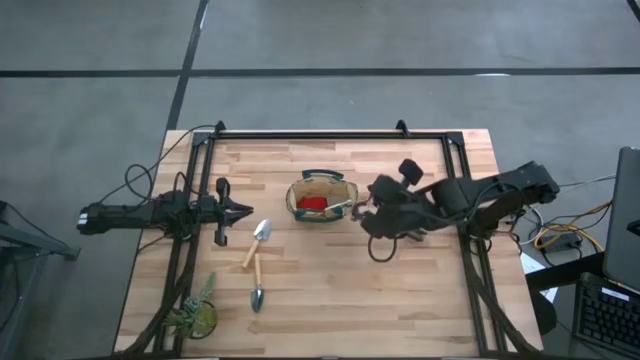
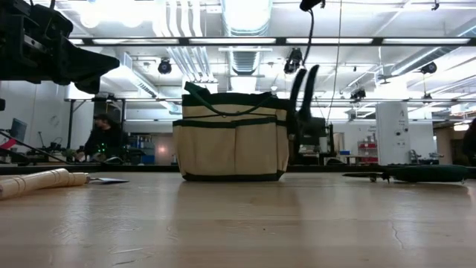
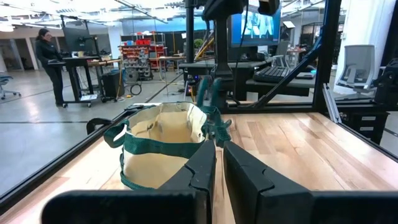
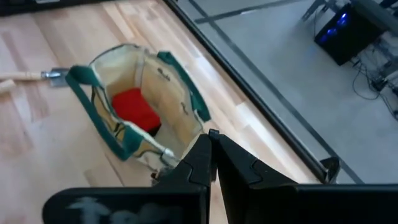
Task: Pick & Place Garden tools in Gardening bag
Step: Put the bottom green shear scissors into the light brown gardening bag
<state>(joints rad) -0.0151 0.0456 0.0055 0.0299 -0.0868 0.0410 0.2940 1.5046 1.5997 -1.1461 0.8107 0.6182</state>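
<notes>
Your right gripper (image 1: 366, 208) sat just beside the gardening bag (image 1: 322, 197), at the bag's right-hand rim in the overhead view, with its fingers (image 4: 200, 163) pressed together and nothing between them. Dark shear handles (image 2: 303, 91) stood up at that same edge of the bag in the table-level view, though you could not tell from any view whether the arm was touching them. Inside the bag lay the small red item (image 4: 135, 109), plain to see from the right wrist camera.

Your left gripper (image 1: 240, 211) waited well apart from the bag on the left side of the table, fingers (image 3: 205, 167) nearly together and holding nothing (only a thin slit showed between them). Two trowels remained out on the wood: one trowel (image 1: 257, 240) just right of the left gripper, the second trowel (image 1: 257, 287) close to it and lying nearer the front edge. A green plant (image 1: 195, 312) lay at the front left corner of the table (image 1: 420, 290)
</notes>
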